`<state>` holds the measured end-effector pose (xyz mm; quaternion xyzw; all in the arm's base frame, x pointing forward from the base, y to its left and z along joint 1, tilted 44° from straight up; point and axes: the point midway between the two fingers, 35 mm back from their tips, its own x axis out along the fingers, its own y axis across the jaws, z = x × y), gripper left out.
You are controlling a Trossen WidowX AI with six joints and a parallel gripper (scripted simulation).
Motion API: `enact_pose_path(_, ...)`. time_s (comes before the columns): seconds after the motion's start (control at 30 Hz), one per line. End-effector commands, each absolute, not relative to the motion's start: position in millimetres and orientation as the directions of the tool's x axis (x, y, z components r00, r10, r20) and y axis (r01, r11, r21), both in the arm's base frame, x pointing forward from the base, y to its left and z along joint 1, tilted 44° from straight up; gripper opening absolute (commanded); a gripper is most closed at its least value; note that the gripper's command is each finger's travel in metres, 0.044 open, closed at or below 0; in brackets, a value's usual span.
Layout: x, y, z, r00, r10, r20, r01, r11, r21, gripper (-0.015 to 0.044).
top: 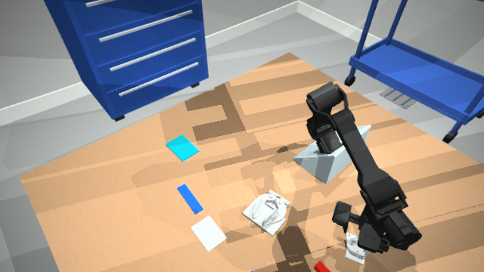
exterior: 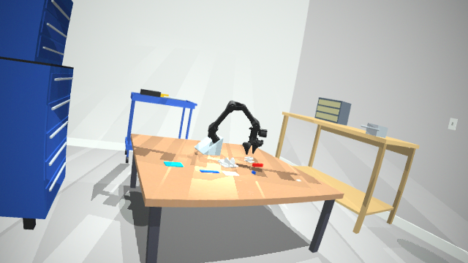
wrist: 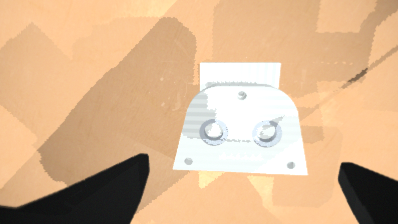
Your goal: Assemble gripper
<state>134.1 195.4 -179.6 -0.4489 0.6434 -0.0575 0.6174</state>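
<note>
The white housing plate (top: pixel 355 258) (exterior: pixel 248 159) (wrist: pixel 242 111) lies on the table, with two round ringed openings, three small holes and a straight tab at its far side in the wrist view. My gripper (exterior: pixel 250 153) (wrist: pixel 240 166) is open and empty, pointing down above the plate; its fingertips stand wide to either side of the plate's near edge. The arm hides part of the plate in the top view. The white gripper base (top: pixel 271 230) (exterior: pixel 228 164) lies nearer the table's middle, with white jaw-like parts on it. Whether their teeth mesh is too small to tell.
A red block (top: pixel 321 267) (exterior: pixel 257 165) lies near the plate. A blue strip (top: pixel 190 199) (exterior: pixel 209 171), a white tile (top: pixel 209 233) (exterior: pixel 231 173) and a cyan tile (top: pixel 182 148) (exterior: pixel 173 164) lie beyond the base. A small blue piece (exterior: pixel 253 172) lies near the red block.
</note>
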Motion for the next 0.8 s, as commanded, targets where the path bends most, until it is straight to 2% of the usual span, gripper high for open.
enact_pose_path(0.0, 135.0, 186.4, -186.3, 0.163, -0.659, -0.734, -0.512, 0.580, -0.634, 0.0440)
enact_pose_path(0.77, 138.5, 175.3, -199.6, 0.163, -0.659, -0.734, -0.512, 0.579, -0.634, 0.0440)
